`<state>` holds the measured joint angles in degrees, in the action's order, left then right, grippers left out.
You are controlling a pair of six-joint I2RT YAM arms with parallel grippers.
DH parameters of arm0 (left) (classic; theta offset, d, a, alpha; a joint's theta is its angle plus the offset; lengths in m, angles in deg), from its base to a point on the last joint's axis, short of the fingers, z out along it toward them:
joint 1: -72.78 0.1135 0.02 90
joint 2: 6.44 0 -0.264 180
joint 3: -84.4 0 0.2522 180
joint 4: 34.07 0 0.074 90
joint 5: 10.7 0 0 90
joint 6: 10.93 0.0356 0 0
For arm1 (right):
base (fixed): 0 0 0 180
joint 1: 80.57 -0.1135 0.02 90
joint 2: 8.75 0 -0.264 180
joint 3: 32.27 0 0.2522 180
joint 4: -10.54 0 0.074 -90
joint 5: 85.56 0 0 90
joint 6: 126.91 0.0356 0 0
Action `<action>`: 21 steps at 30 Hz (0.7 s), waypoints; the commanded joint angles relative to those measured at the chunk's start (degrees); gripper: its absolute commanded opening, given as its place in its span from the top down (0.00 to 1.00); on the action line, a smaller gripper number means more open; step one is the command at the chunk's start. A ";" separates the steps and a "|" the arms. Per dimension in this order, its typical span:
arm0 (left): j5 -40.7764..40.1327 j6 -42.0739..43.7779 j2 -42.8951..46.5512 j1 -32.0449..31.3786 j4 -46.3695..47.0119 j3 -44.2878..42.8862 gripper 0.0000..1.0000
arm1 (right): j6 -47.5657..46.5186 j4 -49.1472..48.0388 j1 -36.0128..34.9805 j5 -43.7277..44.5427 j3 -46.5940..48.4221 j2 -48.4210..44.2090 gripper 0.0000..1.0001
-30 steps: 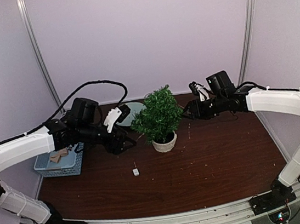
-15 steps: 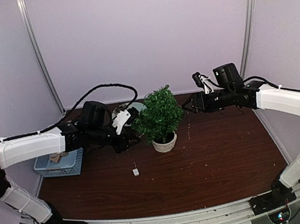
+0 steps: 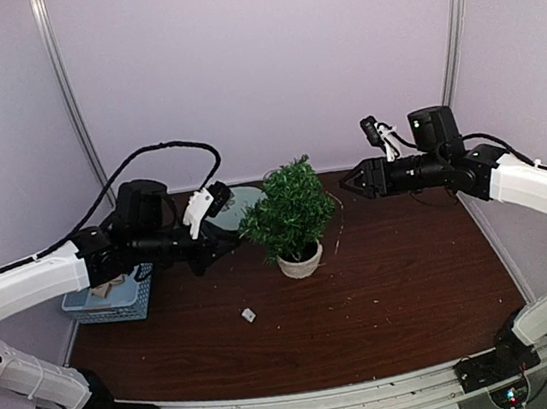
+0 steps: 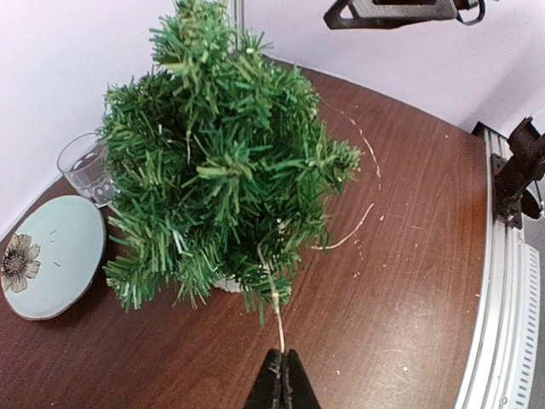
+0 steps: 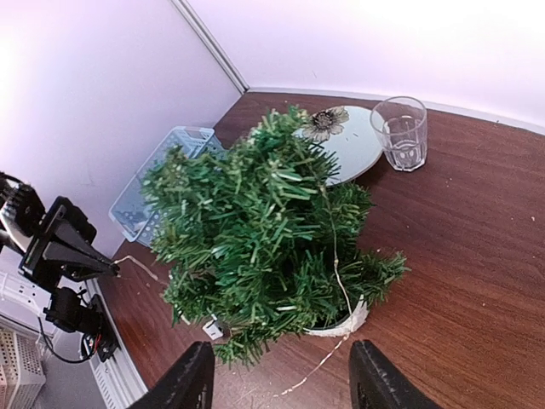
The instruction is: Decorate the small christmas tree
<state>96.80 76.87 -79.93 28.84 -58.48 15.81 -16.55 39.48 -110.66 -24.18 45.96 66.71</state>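
The small christmas tree (image 3: 290, 210) stands mid-table in its off-white pot (image 3: 301, 263). A thin pale light wire (image 4: 278, 317) runs out of its lower branches into my left gripper (image 4: 283, 375), which is shut on the wire just left of the tree (image 4: 220, 166). In the top view that left gripper (image 3: 229, 247) is raised high beside the foliage. My right gripper (image 5: 281, 383) is open and empty, hovering above and to the right of the tree (image 5: 266, 228); the top view shows this gripper (image 3: 345, 183) clear of the branches. The wire (image 5: 338, 260) hangs down over the pot and trails onto the table.
A clear glass cup (image 4: 85, 165) and a pale blue flowered plate (image 4: 49, 256) lie behind the tree. A blue basket (image 3: 114, 296) sits at the left edge. A small white box (image 3: 248, 315) lies on the brown table in front of the pot.
My left gripper has shut on the wire and drawn back slightly left. The right arm has risen and pulled back to the right, away from the tree.
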 commanded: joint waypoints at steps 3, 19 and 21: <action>0.41 -5.54 1.44 0.26 0.04 -4.24 1.00 | -1.43 -7.24 -3.00 -2.64 -6.89 -6.71 0.48; 0.27 -13.11 7.22 1.52 -1.31 -10.27 1.00 | -4.76 -13.86 -14.74 2.84 -12.52 -9.78 0.60; -1.31 -14.22 7.59 2.50 -2.19 -11.06 1.00 | -4.95 -13.78 -15.03 3.53 -12.32 -9.94 0.60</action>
<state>98.31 65.90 -73.84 29.49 -59.99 7.55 -20.66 28.97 -125.02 -23.35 34.02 58.12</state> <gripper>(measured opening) 0.002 0.398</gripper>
